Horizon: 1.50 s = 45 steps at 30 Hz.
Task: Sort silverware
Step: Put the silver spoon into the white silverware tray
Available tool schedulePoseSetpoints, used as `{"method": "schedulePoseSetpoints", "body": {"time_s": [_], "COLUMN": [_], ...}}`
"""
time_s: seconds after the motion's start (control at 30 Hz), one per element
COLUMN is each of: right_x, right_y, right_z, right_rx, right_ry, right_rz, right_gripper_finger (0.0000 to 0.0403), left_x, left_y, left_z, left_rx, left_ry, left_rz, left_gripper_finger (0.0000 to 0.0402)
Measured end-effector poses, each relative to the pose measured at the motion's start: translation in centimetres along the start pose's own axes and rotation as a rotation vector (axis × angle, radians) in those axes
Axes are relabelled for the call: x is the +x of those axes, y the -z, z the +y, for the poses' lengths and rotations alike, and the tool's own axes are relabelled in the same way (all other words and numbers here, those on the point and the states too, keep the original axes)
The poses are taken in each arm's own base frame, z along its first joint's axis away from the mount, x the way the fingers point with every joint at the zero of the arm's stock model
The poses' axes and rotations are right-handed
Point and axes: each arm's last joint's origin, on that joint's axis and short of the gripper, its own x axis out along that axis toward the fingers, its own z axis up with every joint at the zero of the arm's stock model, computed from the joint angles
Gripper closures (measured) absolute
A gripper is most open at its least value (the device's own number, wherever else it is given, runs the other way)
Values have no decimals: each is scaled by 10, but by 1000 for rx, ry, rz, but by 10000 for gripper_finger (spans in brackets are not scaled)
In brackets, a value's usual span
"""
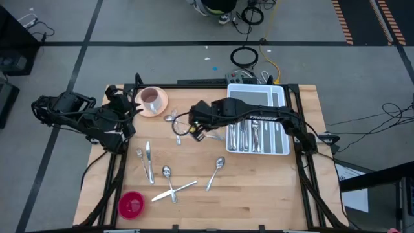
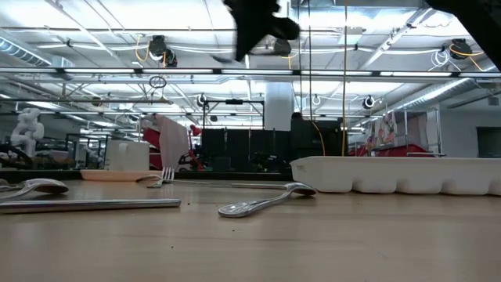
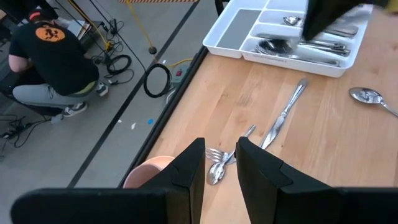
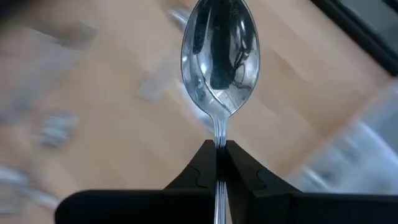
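The right pincer pinches a spoon tight, mid-frame above the bench. Next it probably goes to the white tray. The left pincer waits half-open, empty.

Silverware, shiny metal, in three lots.

Held: one spoon, bowl outward, handle pinched in the right hand, above the table.

In the tray: several pieces lying lengthwise in the compartments.

Loose on the table: a knife beside a fork; a spoon lying aslant; a spoon crossed over a knife; a small cluster near the cup.
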Motion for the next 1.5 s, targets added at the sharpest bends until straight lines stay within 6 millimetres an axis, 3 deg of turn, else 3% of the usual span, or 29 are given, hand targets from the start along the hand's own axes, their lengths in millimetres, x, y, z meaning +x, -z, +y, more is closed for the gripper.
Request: {"method": "schedulePoseSetpoints", "body": {"time_s": [0.1,0.2,0.43,0.63,1.0,1.13,1.3,1.5], "right_x": [-3,1,42,66,88,99,127,128], "right_y": [-9,-14,-4,16,17,23,42,61], "right_z": [15,15,15,33,51,49,34,1], "right_rx": [3,71,264,201,92,84,133,221], "right_ry": [-157,-178,-126,-177,-445,-506,-560,-456], "right_rz": [-92,-110,-38,-28,-137,-186,-146,-124], "right_gripper_finger": [403,403,403,403,403,403,403,403], "left_x": [0,0,0,0,0,0,0,0], "left_y": [0,0,0,0,0,0,0,0], "left_z": [0,0,0,0,0,0,0,0], "left_rx": [0,-1,-9,-9,-10,-10,-10,-8], "left_ry": [0,0,2,3,4,3,3,-1], "left_rz": [0,0,0,1,1,0,0,-1], "left_gripper_finger": [305,305,305,305,305,305,305,305]}}
